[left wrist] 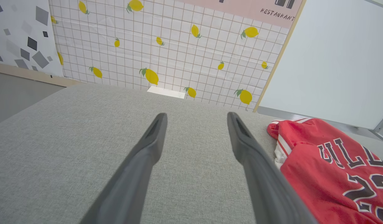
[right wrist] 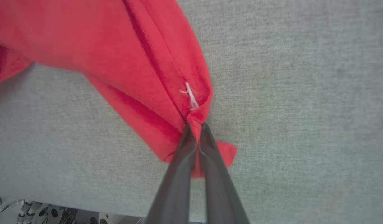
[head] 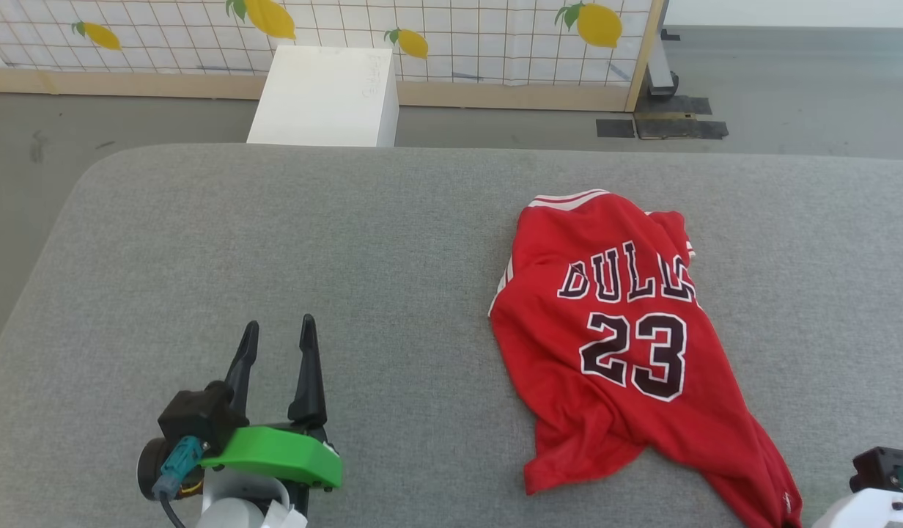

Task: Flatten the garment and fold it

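The garment [head: 627,345] is lying front-up and rumpled on the right half of the grey table [head: 312,242]. Its striped collar is pointing away from the robot and its hem is trailing toward the near right edge. It is bunching along both sides and creasing across the lettering, so it is not yet flat.

The cloth is looking thin, light and limp. It will likely drape and slide rather than hold a shape, so corners and seamed edges are the sensible places to take hold.

The right hand [right wrist: 196,126] is gripping just such a spot. Its fingers are pressing together on the hem corner beside the side seam, squeezing a fold of red cloth between them.

The left hand [head: 279,320] is hovering over bare table on the left, well apart from the garment, with its fingers spread wide and holding nothing. The opposite hem corner looks like its natural grip.
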Available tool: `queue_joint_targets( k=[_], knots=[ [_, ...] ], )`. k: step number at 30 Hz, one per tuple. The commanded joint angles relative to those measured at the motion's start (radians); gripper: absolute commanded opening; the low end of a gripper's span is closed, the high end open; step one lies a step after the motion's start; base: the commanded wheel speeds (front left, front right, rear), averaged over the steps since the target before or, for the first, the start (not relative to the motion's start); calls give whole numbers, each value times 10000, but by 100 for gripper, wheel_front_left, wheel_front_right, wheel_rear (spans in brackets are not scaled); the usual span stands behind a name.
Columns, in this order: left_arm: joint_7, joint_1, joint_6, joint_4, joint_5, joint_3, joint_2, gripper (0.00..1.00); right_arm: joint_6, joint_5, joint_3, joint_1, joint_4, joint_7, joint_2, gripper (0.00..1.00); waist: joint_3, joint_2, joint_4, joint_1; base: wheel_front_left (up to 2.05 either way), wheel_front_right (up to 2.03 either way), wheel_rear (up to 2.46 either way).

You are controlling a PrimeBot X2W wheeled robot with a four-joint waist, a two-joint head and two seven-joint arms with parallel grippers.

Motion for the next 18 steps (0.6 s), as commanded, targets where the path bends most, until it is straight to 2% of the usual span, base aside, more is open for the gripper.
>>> queue_joint_targets(
  k=[1, 2, 4, 9, 13, 14, 15, 18],
  knots=[
    [-38, 52, -69, 83, -64, 22, -33, 100, -15, -38, -9, 280, 103, 13, 175, 0, -18, 0, 20, 0, 0, 0, 0],
    [-38, 60, -71, 128, -86, 19, -34, 100, -15, 4, -101, 248, 22, -217, 279, 0, -28, 0, 24, 0, 0, 0, 0],
    [-38, 96, -67, 232, -184, 22, -35, 100, -15, 157, -298, 97, -182, -828, 452, 100, -79, 0, 16, 0, 0, 0, 0],
    [-33, -24, -83, 677, -874, -255, -37, 100, -15, 1161, -906, -679, -841, -2919, 657, 100, -179, 0, -81, 0, 0, 0, 0],
    [385, -751, -20, 1076, -1614, -651, -38, 100, -15, 1169, -1453, -1303, -1121, -4492, 575, 100, -148, 0, -236, 0, 0, 0, 0],
    [649, -1051, 1, 1236, -1756, -871, -38, 100, -15, 1080, -1543, -1445, -1157, -4798, 578, 100, -114, 0, -275, 0, 0, 0, 0],
    [1472, -2035, -166, 1671, -2676, -1610, -38, 100, -15, 894, -1730, -1807, -1116, -5328, 581, 100, 67, 0, -383, 0, 0, 0, 0],
    [2895, -3323, 43, 2551, -3183, -2488, -38, 100, -15, 764, -1667, -2138, -1040, -5643, 511, 100, 310, 0, -542, 0, 0, 0, 0]
  ],
)
